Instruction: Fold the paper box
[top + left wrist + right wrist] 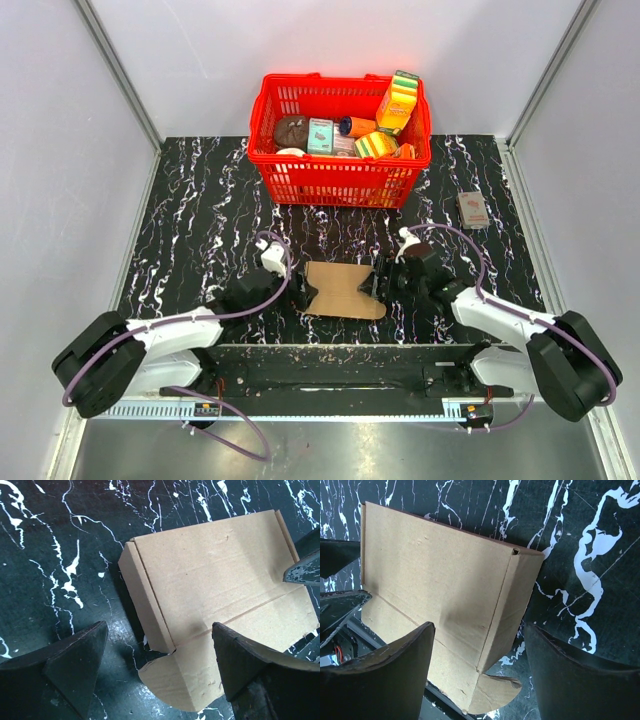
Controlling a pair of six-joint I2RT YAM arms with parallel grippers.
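The left end effector [159, 627] is held wide open with nothing gripped – in its wrist view one dark finger [75, 665] is seen over the bare tabletop [45, 570] just outside the left edge of the paper box [220, 595], while the other is placed above the cardboard itself. The narrow side flap along that left edge is seen between the two fingers, creased and slightly raised, and a rounded tab is shown at its near end. The right end effector [479, 627] is likewise spread, its jaws set on either side of the opposite side flap, which is tilted up from the main panel; no contact with the cardboard can be made out on either finger, and nothing is clamped. The box is laid mostly flat, brown and unprinted, on the black white-veined tabletop between the two end effectors, close to the near edge and ahead of the arm bases. From above, both arms are seen angled inward toward it from left and right. Behind the box, further from the arms, a red basket [335, 182] is stood, filled with small colourful packages – it is set well apart from the cardboard. A small reddish packet [472, 209] is laid on the tabletop off to the right, near the basket's right corner
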